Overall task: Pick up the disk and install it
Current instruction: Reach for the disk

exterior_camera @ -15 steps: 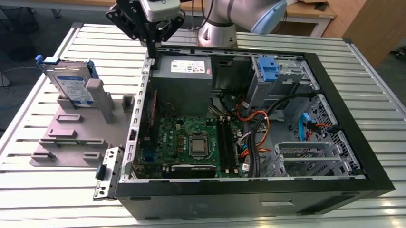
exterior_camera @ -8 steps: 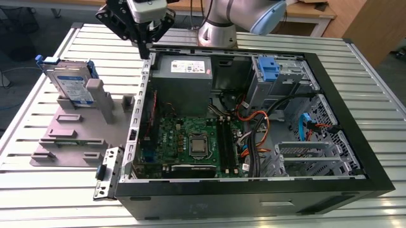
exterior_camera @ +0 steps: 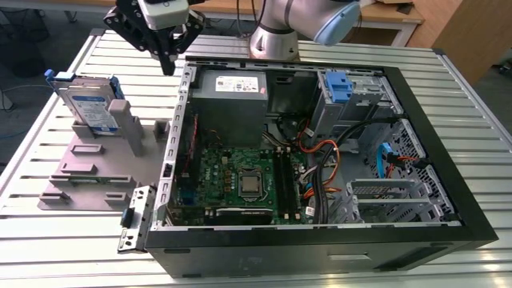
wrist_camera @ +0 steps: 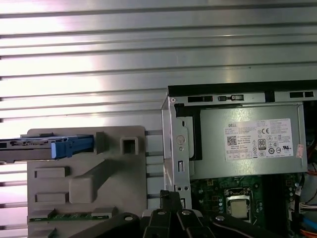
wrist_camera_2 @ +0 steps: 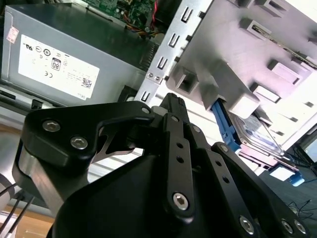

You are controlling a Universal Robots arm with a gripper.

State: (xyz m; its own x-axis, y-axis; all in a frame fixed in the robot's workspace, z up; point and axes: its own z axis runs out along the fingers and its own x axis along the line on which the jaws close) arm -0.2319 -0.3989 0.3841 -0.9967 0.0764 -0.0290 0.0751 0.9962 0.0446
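In the exterior view, the gripper hangs over the slatted metal table toward its far edge, just outside the back corner of the open computer case. Its fingers are drawn together in a point and carry nothing. The disk stands on edge in a grey holder near the table's edge on the exterior view's left, with its label side showing and its blue rails along the sides. It is apart from the gripper. The case lies on its side at the middle of the table, with the grey power supply in the corner nearest the gripper and the green motherboard below it.

In the second wrist view, the gripper shows its black fingers pressed together. Beyond them are the power supply and the grey holder, and the disk and one blue rail stick out from the holder.

In the first wrist view, the closed tips of the gripper sit over the seam between the holder and the case wall. The disk is seen edge-on in the holder's slot nearest the bare table. The power supply lies inside the case.
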